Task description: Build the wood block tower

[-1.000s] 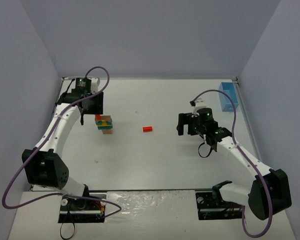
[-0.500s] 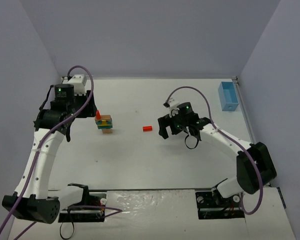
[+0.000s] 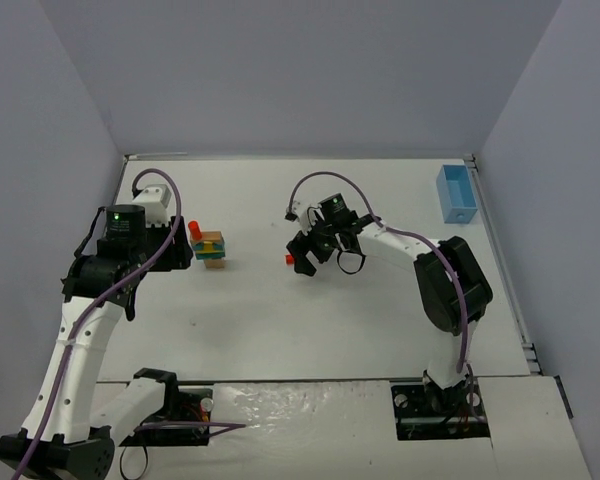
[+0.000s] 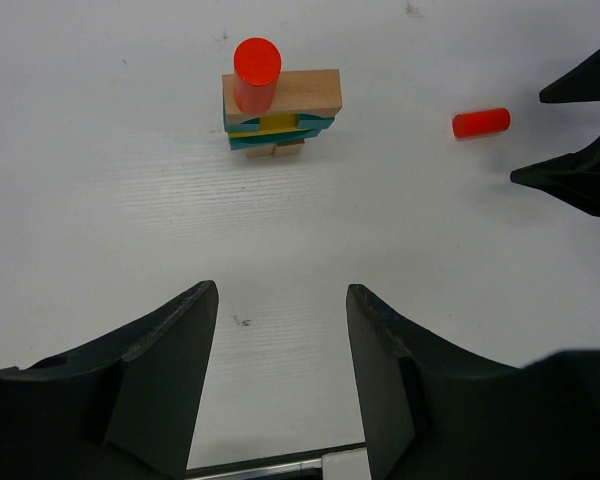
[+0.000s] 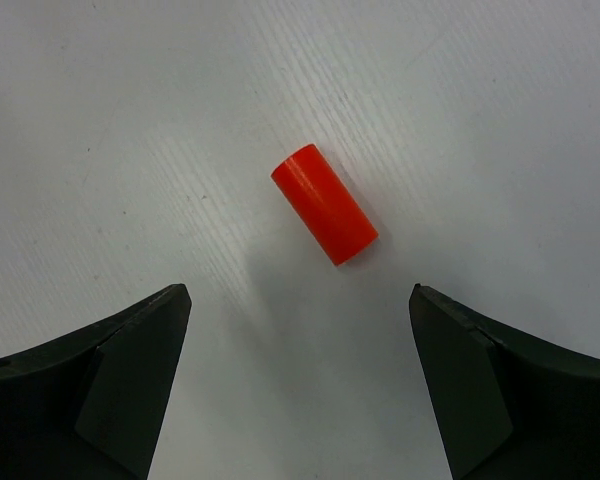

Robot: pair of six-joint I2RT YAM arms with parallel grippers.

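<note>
1. The left wrist view shows the wood block tower (image 4: pixel 280 115) layer by layer. It has a small tan base, teal and yellow pieces and a wide tan block on top. An upright red cylinder (image 4: pixel 257 72) stands on that block's left end. Overhead, the tower is only a small coloured stack toward 9 o'clock on the counter (image 3: pixel 280 330).
2. The right wrist view shows the loose red cylinder (image 5: pixel 325 204) lying on its side. It runs from 11 to 5 o'clock, with white counter all round it. Overhead, the right arm's head partly hides it.
3. The left tool (image 4: pixel 280 295) has its fingers apart and holds nothing. In its own view it sits at 6 o'clock from the tower, well apart from it.
4. The right tool (image 5: pixel 298 292) is spread wide and grips nothing. The loose cylinder lies beyond the fingertips, in line with the gap between them, and touches neither. In the left wrist view, two dark finger points enter at 3 o'clock, just beside the cylinder.
5. Overhead, the loose cylinder lies at 3 o'clock from the tower, with a strip of white counter between them.
6. A light-blue bin (image 3: pixel 455 193) sits toward 2 o'clock by the counter's right rim, well apart from both arms.
7. Grey walls rise along the counter's left, far and right edges. A purple cable loops above each arm.
</note>
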